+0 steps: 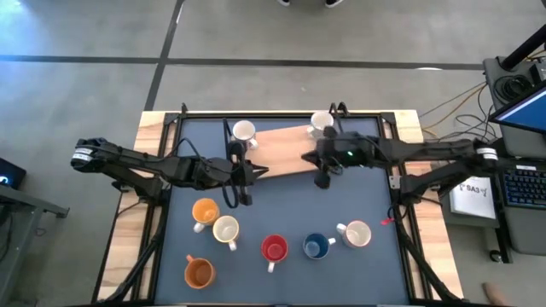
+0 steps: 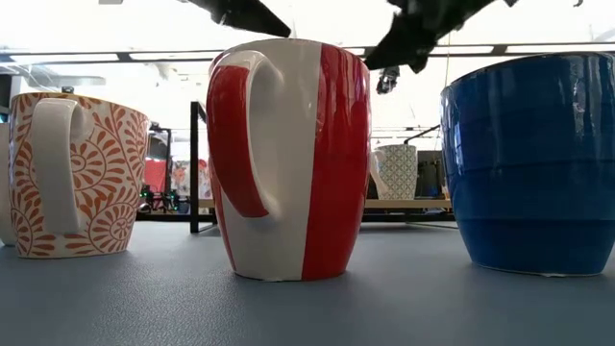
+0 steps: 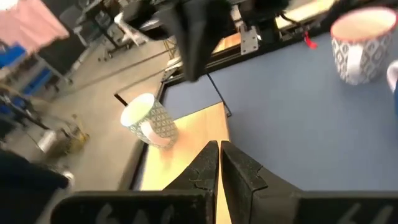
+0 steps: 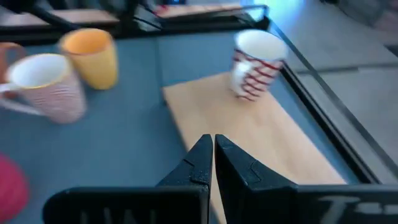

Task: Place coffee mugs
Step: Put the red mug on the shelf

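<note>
From above I am watching the left gripper (image 1: pixel 247 183) and the right gripper (image 1: pixel 322 177) hovering over the near edge of the pale wooden board (image 1: pixel 281 153) on the dark blue table mat (image 1: pixel 290 213); two white patterned ceramic mugs (image 1: pixel 244 132) are standing at the board's far corners, while six mugs, among them the plain orange glazed mug (image 1: pixel 205 211), are waiting on the mat nearer me. At table height, the red-and-white glazed mug (image 2: pixel 288 159) is looking thick-walled, rigid, slippery and chippable, so I am judging the rim wall or handle the best hold. Through the left wrist camera, the left fingers (image 3: pixel 202 167) are pressed together around nothing above the board. Through the right wrist camera, the right fingers (image 4: pixel 227 163) are likewise closed and empty, with grey floor beyond the table.
</note>
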